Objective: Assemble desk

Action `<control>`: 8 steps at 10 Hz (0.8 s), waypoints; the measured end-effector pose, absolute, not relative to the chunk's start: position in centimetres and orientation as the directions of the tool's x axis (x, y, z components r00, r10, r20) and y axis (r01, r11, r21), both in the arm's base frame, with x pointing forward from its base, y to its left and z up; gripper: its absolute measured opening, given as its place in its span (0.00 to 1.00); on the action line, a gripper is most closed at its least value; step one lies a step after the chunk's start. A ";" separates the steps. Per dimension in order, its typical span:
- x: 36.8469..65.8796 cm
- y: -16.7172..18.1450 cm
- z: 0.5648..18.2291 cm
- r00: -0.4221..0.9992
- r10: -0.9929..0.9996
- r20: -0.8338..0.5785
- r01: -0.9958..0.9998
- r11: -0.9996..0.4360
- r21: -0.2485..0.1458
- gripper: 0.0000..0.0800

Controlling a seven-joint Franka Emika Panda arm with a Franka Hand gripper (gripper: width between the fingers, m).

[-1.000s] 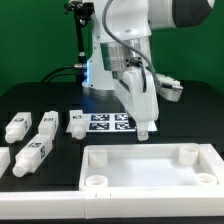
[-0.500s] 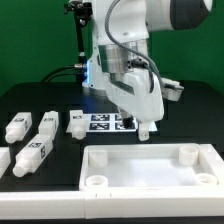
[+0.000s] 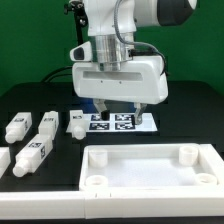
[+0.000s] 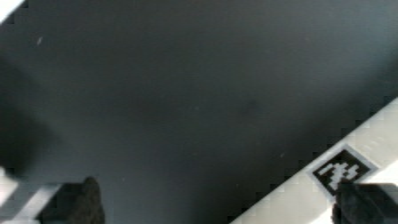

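The desk top [image 3: 150, 153], a large white tray with a raised rim and round corner sockets, lies at the front of the black table. Several white block legs with square tags lie loose at the exterior view's left, among them one [image 3: 75, 122] beside the marker board and one [image 3: 35, 152] nearer the front. My gripper [image 3: 120, 110] hangs over the marker board [image 3: 115, 123], behind the desk top, broad face to the camera. It is open and holds nothing. In the wrist view my gripper [image 4: 228, 210] shows dark fingertips [image 4: 75, 205] wide apart over bare black table.
The desk top [image 4: 347, 170] cuts across one corner of the wrist view with a tag showing. The robot base and cables stand behind the gripper [image 3: 95, 60]. A green wall backs the table.
The gripper has turned about its upright axis, now showing its broad face, and shifted toward the exterior view's left over the marker board. Its jaws stay open.
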State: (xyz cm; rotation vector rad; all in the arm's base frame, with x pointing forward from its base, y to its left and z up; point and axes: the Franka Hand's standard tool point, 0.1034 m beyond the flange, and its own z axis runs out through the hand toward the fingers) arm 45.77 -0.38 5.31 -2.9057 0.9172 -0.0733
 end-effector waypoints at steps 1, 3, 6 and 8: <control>45.7 -0.6 5.3 0.895 -0.444 0.030 -0.440 -0.893 -0.093 0.81; 44.6 -3.1 5.3 0.997 -0.072 0.019 -0.070 -0.994 -0.086 0.81; 42.7 -6.0 4.8 0.984 0.175 0.033 0.176 -0.983 -0.044 0.81; 42.7 -6.1 4.7 0.984 0.175 0.030 0.176 -0.983 -0.042 0.81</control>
